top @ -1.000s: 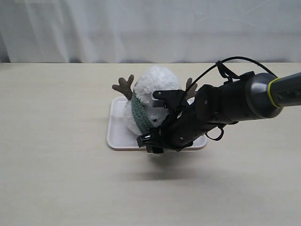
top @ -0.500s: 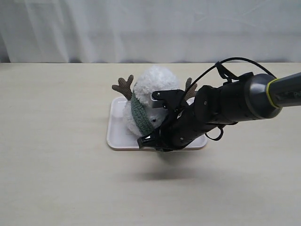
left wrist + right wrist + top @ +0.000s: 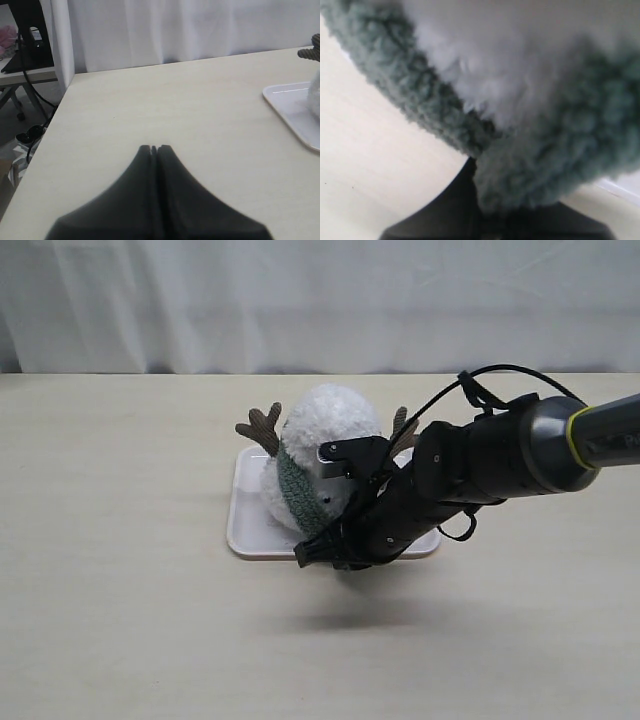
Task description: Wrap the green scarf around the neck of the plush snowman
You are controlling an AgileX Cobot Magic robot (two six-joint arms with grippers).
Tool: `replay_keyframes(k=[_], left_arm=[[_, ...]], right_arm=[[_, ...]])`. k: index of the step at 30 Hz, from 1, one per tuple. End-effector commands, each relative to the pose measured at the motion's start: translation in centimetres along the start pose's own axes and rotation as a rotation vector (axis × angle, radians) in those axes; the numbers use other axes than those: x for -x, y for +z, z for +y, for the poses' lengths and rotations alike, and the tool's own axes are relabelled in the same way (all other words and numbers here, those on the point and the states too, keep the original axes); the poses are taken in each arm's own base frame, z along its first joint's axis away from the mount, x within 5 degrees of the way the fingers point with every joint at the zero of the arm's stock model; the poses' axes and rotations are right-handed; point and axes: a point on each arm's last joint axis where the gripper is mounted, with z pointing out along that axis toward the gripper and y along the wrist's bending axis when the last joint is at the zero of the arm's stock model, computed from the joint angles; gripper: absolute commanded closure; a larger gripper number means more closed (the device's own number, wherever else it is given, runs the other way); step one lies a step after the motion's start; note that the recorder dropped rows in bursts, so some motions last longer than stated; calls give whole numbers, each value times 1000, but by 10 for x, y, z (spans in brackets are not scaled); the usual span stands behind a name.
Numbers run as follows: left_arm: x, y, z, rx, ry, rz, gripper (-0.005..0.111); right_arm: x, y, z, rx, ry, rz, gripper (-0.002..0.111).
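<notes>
From the outside camera, your snowman (image 3: 335, 420) sits on a white tray (image 3: 250, 530) mid-table, with the scarf (image 3: 297, 490) looped where head meets body. Your right gripper (image 3: 318, 553) reaches in from the right and sits low at the tray's near edge, just beside the scarf's near end. You cannot read its jaws from here.

In the left wrist camera, your left gripper (image 3: 154, 148) hangs over bare table (image 3: 150, 100) with its jaws pressed together on nothing. The tray's corner (image 3: 295, 107) lies well off to its right.

In the right wrist camera, the jaws of the right gripper (image 3: 476, 167) are clamped on the scarf (image 3: 555, 160), which bunches thickly over them. Another stretch (image 3: 415, 95) curves round the white fluff (image 3: 490, 45).

Expect the scarf to be light, limp and fuzzy. It will drape rather than hold a shape, and it may cling to the plush. Hold it near its free end, deep in the jaws. The snowman looks soft and light, so a hard pull could tip it or drag it off the tray
</notes>
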Motion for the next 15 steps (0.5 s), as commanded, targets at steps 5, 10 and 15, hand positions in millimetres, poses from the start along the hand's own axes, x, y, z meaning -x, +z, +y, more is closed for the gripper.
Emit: replay_keyframes(k=[5,10,15], left_arm=[[0,0,0,1,-3,-9,107],[0,0,0,1,-3,-9,107],[0,0,0,1,-3,-12,107]], right_arm=[[0,1,-2,-6,-12,-3,104],[1,1,-2,-6,-5,-10,104],[0,1,-1,-4,-5,-3,101]])
